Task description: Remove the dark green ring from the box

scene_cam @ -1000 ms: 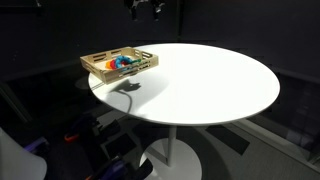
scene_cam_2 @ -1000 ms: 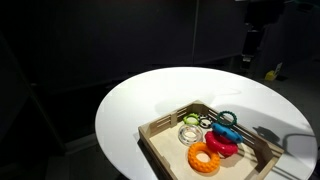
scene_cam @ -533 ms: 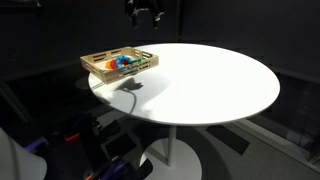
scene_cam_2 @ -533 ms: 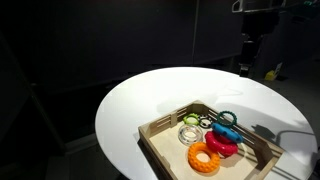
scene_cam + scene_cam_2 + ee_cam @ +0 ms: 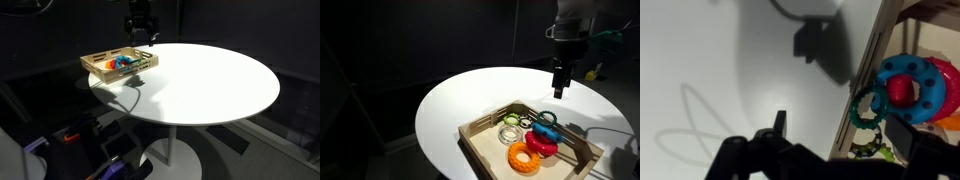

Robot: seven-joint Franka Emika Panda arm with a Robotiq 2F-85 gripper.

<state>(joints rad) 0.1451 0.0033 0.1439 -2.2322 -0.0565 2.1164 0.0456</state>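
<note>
One dark green ring (image 5: 547, 117) in the box (image 5: 480, 129), in the half far from the camera in an exterior view, close to the far wall. Thin round hoop, so no long axis to name. Looks flat, hole facing up. Edge overlaps the blue piece (image 5: 547, 131); cannot tell whether it rests on it. Shows in the wrist view too, dark green ring (image 5: 868, 105), just inside the wooden wall (image 5: 883, 50) and beside the blue piece (image 5: 908, 85).

Around it, nearest first in that exterior view: orange ring (image 5: 524, 158) by the near wall, then red ring (image 5: 542, 147), then the blue piece touching or just beside the green hoop. One pale see-through ring (image 5: 510, 131) off to one side, near but apart. Top of the green hoop exposed; blue and red crowd one side, box wall close on the other.

Beyond the box: gripper (image 5: 559, 92) hanging over the white table (image 5: 450, 110), pointing down, past the far wall, touching nothing. Also above the box's back edge in an exterior view, gripper (image 5: 143, 40). Wrist view: fingers (image 5: 779, 125) spread wide, jaws apart, holding nothing. Green hoop below the gap between them, nearer one finger than the other, well clear of both.
</note>
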